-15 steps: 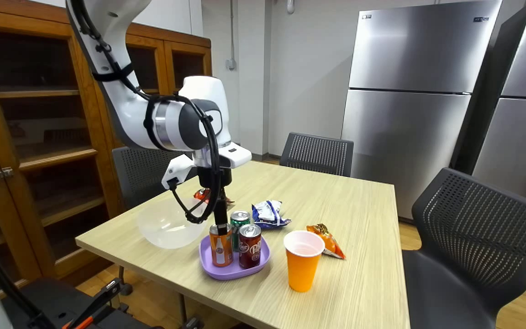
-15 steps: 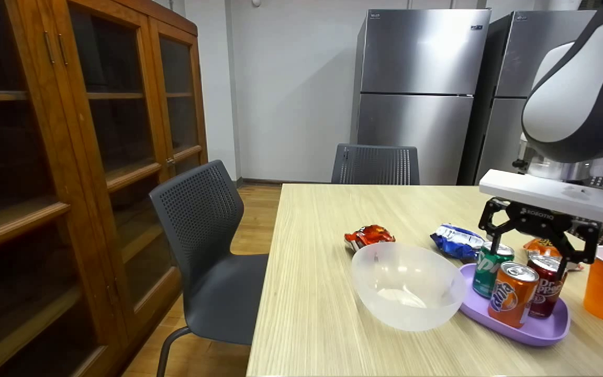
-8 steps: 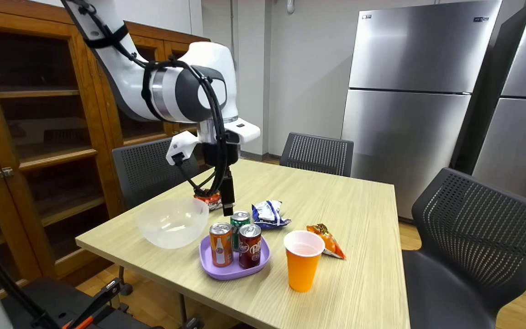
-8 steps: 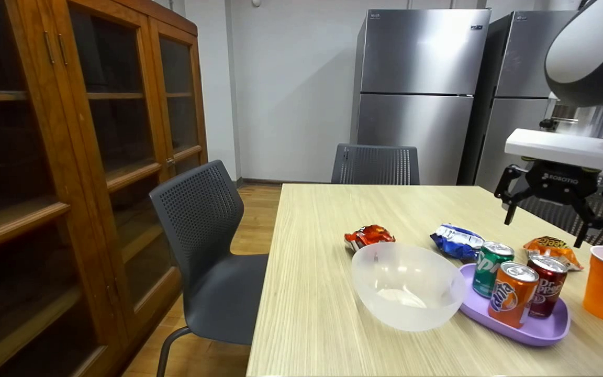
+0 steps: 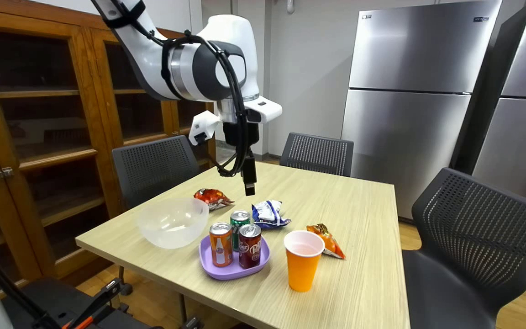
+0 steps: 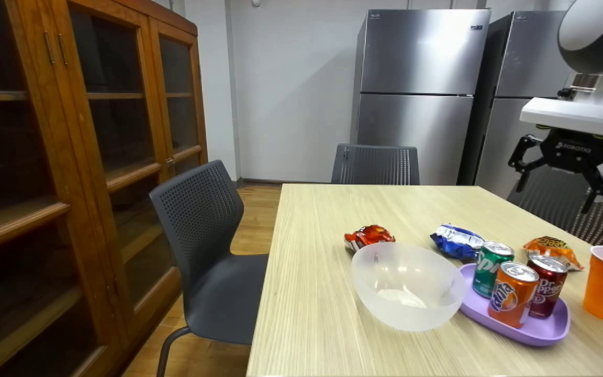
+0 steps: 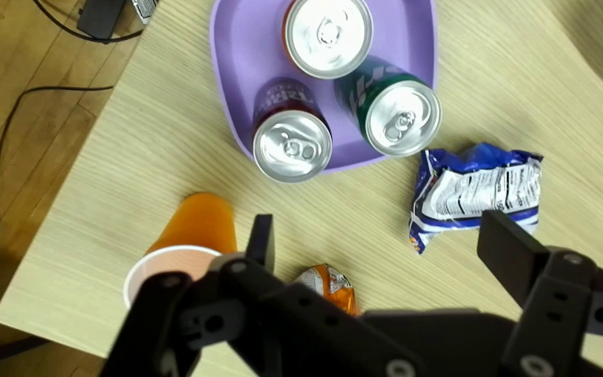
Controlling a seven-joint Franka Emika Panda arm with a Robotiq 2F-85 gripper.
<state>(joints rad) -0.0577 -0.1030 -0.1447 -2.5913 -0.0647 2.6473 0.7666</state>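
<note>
My gripper (image 7: 377,235) is open and empty, raised well above the table; it also shows in both exterior views (image 5: 249,188) (image 6: 553,200). A purple tray (image 7: 228,63) holds an orange Fanta can (image 6: 513,296), a green Sprite can (image 6: 491,269) and a dark red Dr Pepper can (image 6: 546,285), all upright. In the wrist view a blue and white snack bag (image 7: 482,191) lies near one fingertip, below it. An orange snack bag (image 7: 335,290) is partly hidden behind the gripper. An orange cup (image 7: 202,222) stands beside the other finger, partly covered by it.
A frosted bowl (image 6: 409,293) stands beside the tray. A red snack bag (image 6: 369,236) lies behind the bowl. Dark chairs (image 5: 477,242) (image 6: 212,251) stand round the wooden table (image 6: 312,293). A glass-door wooden cabinet (image 5: 39,160) and steel refrigerators (image 5: 413,105) are farther off.
My gripper has risen from among the cans on the tray and moved up and back, away from them, staying open. The cans, tray, bowl, cup and bags have not moved.
</note>
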